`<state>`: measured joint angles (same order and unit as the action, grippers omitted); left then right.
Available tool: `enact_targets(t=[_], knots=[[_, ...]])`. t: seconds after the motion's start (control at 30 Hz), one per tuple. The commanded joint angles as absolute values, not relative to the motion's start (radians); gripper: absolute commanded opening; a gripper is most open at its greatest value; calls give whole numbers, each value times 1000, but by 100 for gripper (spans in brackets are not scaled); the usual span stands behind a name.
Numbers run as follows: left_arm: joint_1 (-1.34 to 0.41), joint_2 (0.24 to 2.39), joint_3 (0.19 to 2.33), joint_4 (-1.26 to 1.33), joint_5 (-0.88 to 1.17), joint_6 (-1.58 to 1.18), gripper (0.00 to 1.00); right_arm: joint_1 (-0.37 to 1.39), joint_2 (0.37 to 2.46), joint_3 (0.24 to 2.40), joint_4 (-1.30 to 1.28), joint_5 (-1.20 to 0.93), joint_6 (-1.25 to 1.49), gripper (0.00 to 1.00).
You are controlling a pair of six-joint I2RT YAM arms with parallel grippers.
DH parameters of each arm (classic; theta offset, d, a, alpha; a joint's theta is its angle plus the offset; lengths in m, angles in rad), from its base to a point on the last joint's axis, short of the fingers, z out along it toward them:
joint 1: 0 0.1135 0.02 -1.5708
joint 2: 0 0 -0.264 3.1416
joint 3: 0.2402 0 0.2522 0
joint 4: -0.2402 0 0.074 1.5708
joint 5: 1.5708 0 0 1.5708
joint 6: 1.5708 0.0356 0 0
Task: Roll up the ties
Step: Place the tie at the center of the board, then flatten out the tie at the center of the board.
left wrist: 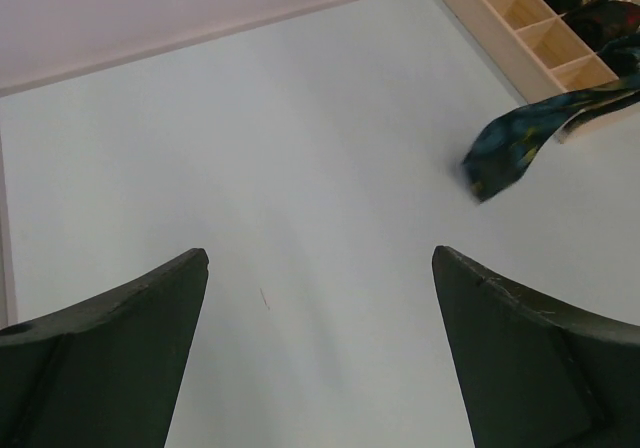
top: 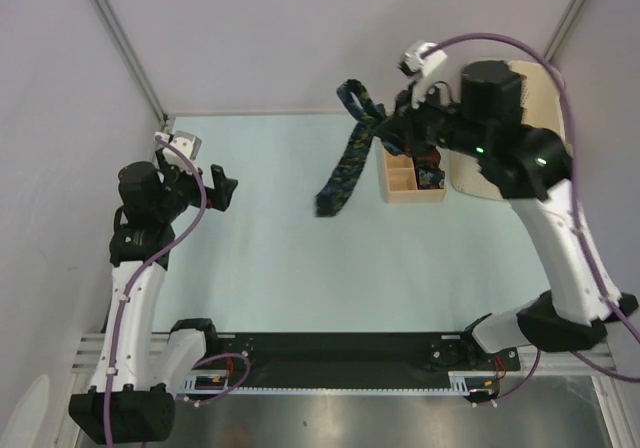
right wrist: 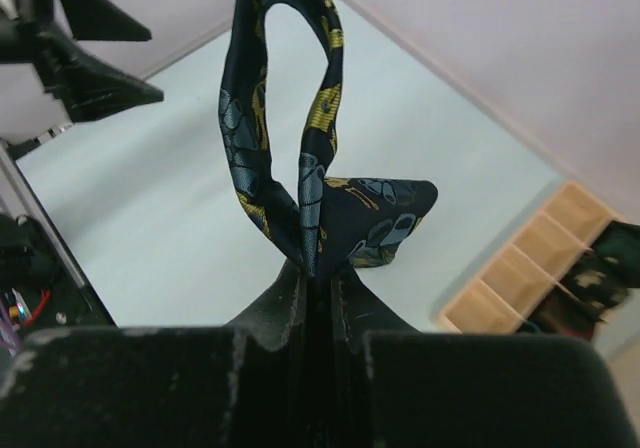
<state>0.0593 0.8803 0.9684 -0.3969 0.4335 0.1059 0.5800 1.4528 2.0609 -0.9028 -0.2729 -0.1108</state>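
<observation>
Floral necktie [top: 346, 166] hangs looped at 1 o'clock on the table [top: 280, 268], wide end trailing toward 7 o'clock, clamped between the closed fingers of the right gripper [right wrist: 318, 273]. Wooden divided box [top: 415, 197] stands at the necktie's 3 o'clock. Left gripper [left wrist: 320, 258], at 9 o'clock, fingers apart, holding nothing.

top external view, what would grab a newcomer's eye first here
The navy floral tie stands out first: it hangs in mid-air at the back right, pinched between the right arm's fingers, with a loop above and its wide end trailing down toward the table. Just right of it sits a wooden divided box holding dark coiled ties. On the left, the left arm's fingers are spread wide and hold nothing.
</observation>
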Motion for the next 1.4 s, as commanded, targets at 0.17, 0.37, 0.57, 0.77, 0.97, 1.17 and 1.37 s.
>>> enact_targets(t=[0.17,0.37,0.57,0.77,0.97,1.17,1.37], knots=[[68,808,867,-219,502,8,100,594,1422,2206,-1226,-254,-317,0],[71,787,884,-276,425,6,100,661,1627,2019,-1051,-447,-408,0],[161,796,911,-402,421,-67,99,790,2211,2763,-1477,-508,-397,96],[212,827,937,-471,607,130,100,579,1995,2136,-1262,-571,-348,100],[177,1001,910,-468,746,374,100,526,1835,1649,-1071,-386,-387,93],[32,1287,1005,-417,589,327,95,552,1778,1419,-970,-290,-390,84],[-57,1333,891,-287,440,246,92,623,1733,1243,-855,-197,-379,78]])
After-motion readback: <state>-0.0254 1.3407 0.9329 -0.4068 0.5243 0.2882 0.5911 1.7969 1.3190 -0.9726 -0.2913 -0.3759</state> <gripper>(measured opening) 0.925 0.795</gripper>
